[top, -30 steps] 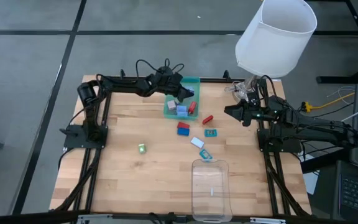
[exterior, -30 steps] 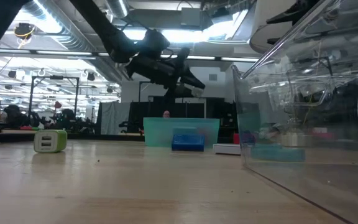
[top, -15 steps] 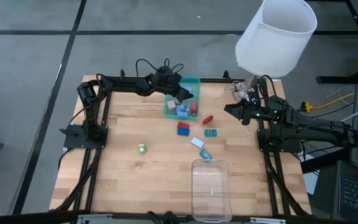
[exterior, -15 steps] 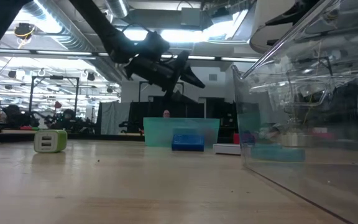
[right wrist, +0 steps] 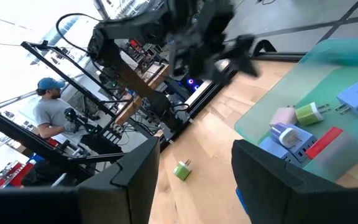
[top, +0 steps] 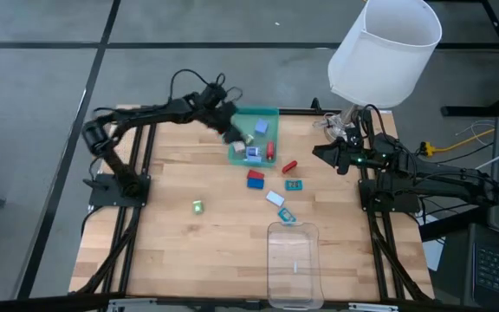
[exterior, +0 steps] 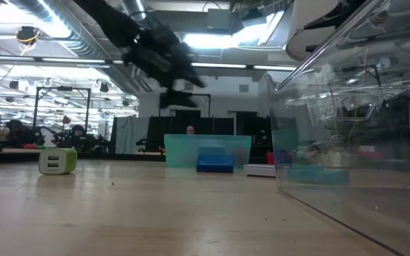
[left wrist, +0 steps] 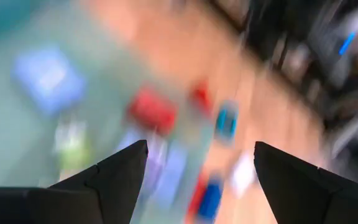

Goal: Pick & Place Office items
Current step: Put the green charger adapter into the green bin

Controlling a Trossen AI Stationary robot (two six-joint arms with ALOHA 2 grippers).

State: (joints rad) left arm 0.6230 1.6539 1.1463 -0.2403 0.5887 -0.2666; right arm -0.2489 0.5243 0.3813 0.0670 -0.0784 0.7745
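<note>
Several office items (top: 255, 152) lie in the green tray (top: 271, 113) at the table's 12 o'clock; others scatter toward 4 o'clock. The left gripper (top: 230, 132) hovers wide open, empty, at the tray's 9 o'clock. The right gripper (top: 321, 152) waits at 2 o'clock, spread, empty.

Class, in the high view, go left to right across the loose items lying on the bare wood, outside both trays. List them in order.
Green cube → red and blue blocks → white flat piece → teal piece → red piece → other teal piece
</note>
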